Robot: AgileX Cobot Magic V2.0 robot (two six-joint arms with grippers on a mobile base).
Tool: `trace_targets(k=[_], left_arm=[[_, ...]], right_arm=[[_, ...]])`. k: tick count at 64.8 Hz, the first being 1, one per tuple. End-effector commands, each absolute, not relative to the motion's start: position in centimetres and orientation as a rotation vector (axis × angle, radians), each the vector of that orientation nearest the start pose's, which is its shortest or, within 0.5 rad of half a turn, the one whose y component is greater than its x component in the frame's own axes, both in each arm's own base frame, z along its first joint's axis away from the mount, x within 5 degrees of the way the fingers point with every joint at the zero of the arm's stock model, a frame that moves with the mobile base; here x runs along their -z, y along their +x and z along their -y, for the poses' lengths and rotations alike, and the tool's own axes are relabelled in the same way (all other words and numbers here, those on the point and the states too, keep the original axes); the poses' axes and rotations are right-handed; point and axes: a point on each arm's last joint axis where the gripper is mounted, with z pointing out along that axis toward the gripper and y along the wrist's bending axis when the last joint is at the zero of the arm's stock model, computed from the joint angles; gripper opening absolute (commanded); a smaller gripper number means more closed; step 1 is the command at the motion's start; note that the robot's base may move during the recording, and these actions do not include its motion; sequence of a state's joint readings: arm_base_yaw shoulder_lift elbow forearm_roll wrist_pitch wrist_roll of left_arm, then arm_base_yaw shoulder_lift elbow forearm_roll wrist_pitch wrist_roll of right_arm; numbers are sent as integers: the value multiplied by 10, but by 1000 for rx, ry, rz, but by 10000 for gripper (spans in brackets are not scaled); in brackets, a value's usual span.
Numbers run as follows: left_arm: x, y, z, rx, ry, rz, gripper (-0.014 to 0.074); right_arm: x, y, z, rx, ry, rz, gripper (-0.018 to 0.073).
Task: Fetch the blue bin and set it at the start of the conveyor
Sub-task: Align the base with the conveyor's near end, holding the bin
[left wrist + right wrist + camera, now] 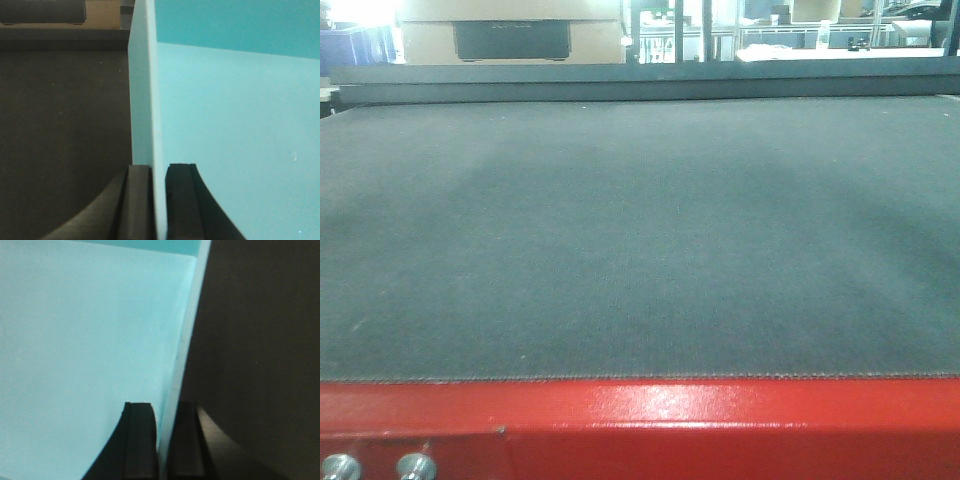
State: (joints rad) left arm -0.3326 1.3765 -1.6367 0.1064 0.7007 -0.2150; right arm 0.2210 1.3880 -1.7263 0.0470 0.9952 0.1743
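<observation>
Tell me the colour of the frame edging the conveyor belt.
The frame is glossy red, best seen in the exterior front-facing view.

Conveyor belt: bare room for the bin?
Front view: belt bare from red frame to far rail. Wrist views: belt bare outside both blue bin walls. Crowded only where left tool and right tool pinch them.

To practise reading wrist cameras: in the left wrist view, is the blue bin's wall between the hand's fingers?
Yes, the left hand straddles the blue bin wall, one finger inside, one outside.
</observation>
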Motion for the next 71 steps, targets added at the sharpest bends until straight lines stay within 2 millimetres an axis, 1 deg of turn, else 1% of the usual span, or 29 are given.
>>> trace_targets(k=[1,71], left_arm=[[-496,278,89,254,143,-1830,-111],[-497,278,89,255,143,-1826,-111]], right_arm=[[-490,272,-58,-216,-65,-2109,-153],[-490,272,-58,-216,-65,-2109,-153]])
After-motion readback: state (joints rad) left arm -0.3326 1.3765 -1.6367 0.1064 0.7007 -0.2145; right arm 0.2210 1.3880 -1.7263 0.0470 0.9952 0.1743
